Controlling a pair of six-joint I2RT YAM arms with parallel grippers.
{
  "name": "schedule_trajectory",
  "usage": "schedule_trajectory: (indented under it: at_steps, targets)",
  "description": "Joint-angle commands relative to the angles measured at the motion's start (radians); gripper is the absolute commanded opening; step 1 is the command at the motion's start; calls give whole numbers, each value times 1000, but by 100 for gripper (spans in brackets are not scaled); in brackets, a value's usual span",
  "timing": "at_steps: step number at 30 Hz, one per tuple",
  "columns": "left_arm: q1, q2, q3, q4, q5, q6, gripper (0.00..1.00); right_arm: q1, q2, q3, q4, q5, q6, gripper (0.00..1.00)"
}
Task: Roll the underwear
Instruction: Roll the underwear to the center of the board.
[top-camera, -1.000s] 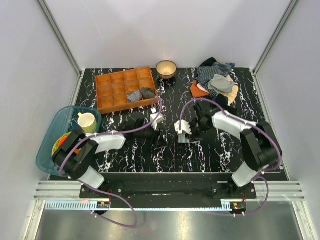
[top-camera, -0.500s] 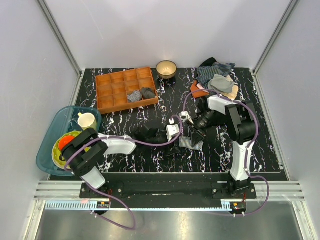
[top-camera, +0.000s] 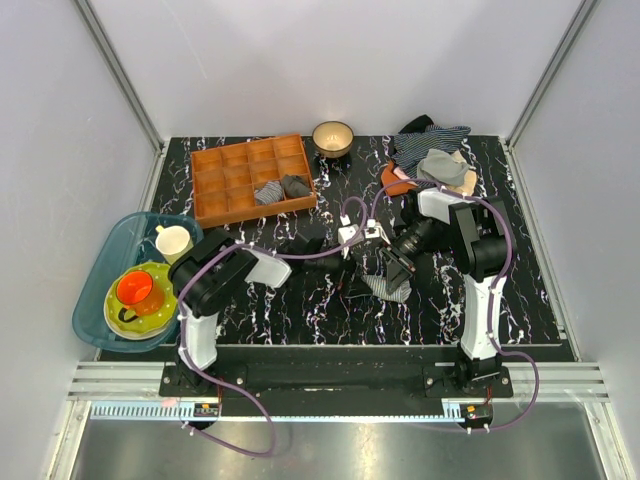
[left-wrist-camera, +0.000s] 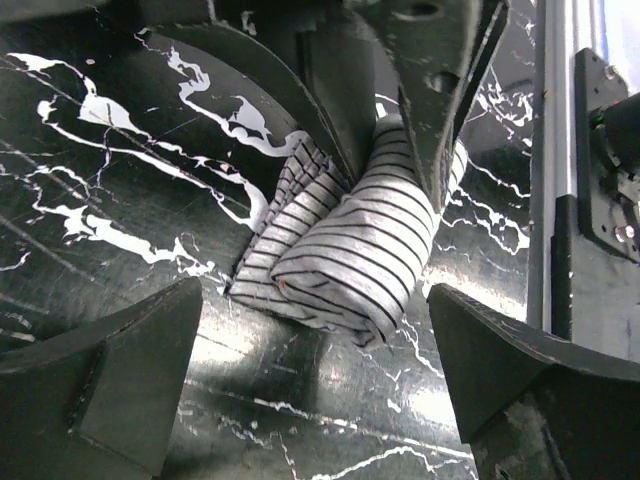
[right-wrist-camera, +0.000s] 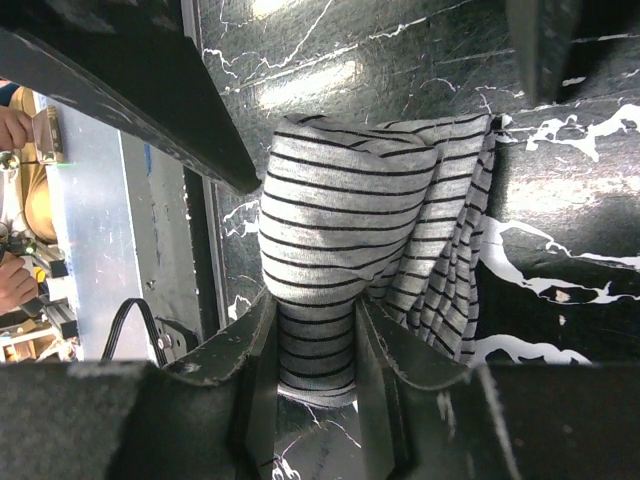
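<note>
The underwear (top-camera: 386, 287) is a loose, partial roll of white cloth with thin dark stripes, lying on the black marble table. My right gripper (top-camera: 393, 268) is shut on one end of the roll; in the right wrist view its two fingers (right-wrist-camera: 262, 370) pinch the roll (right-wrist-camera: 345, 220) between them. My left gripper (top-camera: 358, 274) is open, its fingers (left-wrist-camera: 110, 360) spread wide on either side, just short of the roll's free end (left-wrist-camera: 350, 250).
An orange compartment tray (top-camera: 240, 160) with rolled garments (top-camera: 268, 192) stands at the back left. A bowl (top-camera: 332, 137) sits to the right of it. A clothes pile (top-camera: 435, 160) lies back right. A teal bin (top-camera: 110, 250) with a mug and plates is at the left edge.
My left arm has swung right across the table, bringing its open gripper up to the roll. My right arm has folded in and the roll has shifted slightly nearer and to the right.
</note>
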Motion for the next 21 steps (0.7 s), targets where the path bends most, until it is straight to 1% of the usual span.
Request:
schedule_trajectory:
  at_steps: [1, 4, 5, 7, 9, 10, 13, 16, 21]
  targets:
    - [11, 67, 57, 159, 116, -138, 99, -3, 28, -7, -49, 118, 8, 27]
    - [20, 90, 40, 249, 125, -202, 99, -3, 28, -5, -42, 120, 16, 27]
    - [25, 95, 37, 304, 137, -243, 99, -3, 28, -4, -42, 118, 16, 27]
    - [37, 113, 36, 332, 147, -267, 99, -3, 29, -2, -39, 118, 21, 27]
    - [39, 127, 63, 293, 144, -252, 99, -3, 31, -1, -37, 120, 24, 27]
    - [37, 135, 75, 248, 150, -244, 99, -3, 29, -1, -35, 121, 25, 27]
    - [27, 158, 91, 222, 154, -239, 99, -3, 28, -2, -32, 120, 28, 27]
    - [7, 166, 105, 129, 147, -178, 99, -4, 28, -1, -29, 120, 33, 27]
    - [-32, 183, 128, 81, 162, -127, 99, -3, 34, 5, -25, 120, 44, 27]
